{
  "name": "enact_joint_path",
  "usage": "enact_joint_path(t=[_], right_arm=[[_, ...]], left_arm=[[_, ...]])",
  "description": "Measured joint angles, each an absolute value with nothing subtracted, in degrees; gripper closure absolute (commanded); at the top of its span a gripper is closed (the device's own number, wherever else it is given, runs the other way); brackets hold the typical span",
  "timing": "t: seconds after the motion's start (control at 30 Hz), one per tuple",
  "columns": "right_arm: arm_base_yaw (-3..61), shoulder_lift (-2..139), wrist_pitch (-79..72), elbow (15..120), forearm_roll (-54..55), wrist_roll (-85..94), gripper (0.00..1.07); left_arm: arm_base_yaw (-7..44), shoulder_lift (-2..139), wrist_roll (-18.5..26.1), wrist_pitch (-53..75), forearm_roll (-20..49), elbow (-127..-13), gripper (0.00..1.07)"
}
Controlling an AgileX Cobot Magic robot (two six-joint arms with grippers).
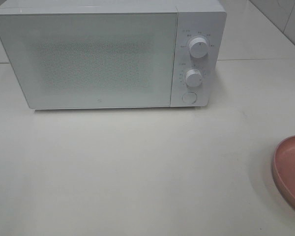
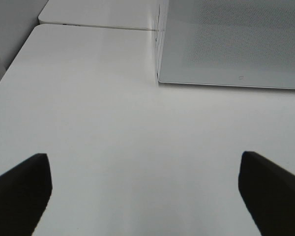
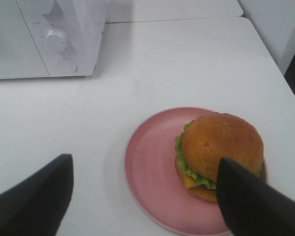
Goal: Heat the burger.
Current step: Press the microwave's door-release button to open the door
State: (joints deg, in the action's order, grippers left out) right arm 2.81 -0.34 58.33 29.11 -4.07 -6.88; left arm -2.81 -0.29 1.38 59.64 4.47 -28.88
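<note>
Golden-brown bun burger (image 3: 221, 147) on round pink plate (image 3: 147, 162); boxy white microwave (image 1: 88, 59) shut. Empty, spread wide: left gripper (image 2: 143, 158), right gripper (image 3: 145, 164). Best open door fully before lifting plate.

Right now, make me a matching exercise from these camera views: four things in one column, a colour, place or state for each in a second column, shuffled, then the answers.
Column one
1. burger
2. plate
3. microwave door
4. left claw

Column two
A. shut
B. open, above the table
C. pink, with food on it
D. golden-brown bun, sitting on the plate

Pairs: 1-D, 2-C, 3-A, 4-B
</note>
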Motion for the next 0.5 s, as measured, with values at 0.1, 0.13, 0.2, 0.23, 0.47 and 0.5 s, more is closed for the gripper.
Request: enact_joint_path(t=[0.1,0.13,0.2,0.23,0.47,0.5], right_arm=[[2.8,-0.3,58.3,29.1,-4.1,-6.9,0.33],[2.8,-0.3,58.3,29.1,-4.1,-6.9,0.33],[2.8,-0.3,58.3,29.1,-4.1,-6.9,0.33],[2.8,-0.3,58.3,29.1,-4.1,-6.9,0.33],[2.8,-0.3,58.3,29.1,-4.1,-6.9,0.33],[2.8,-0.3,58.3,29.1,-4.1,-6.9,0.33]], left_arm=[[-2.8,-0.3,1.4,59.6,4.5,-28.9,0.09],[-2.8,-0.3,1.4,59.6,4.5,-28.9,0.09],[-2.8,-0.3,1.4,59.6,4.5,-28.9,0.09],[-2.8,-0.3,1.4,59.6,4.5,-28.9,0.09],[-2.8,-0.3,1.4,59.6,4.5,-28.9,0.09],[-2.8,-0.3,1.4,59.6,4.5,-28.9,0.09]])
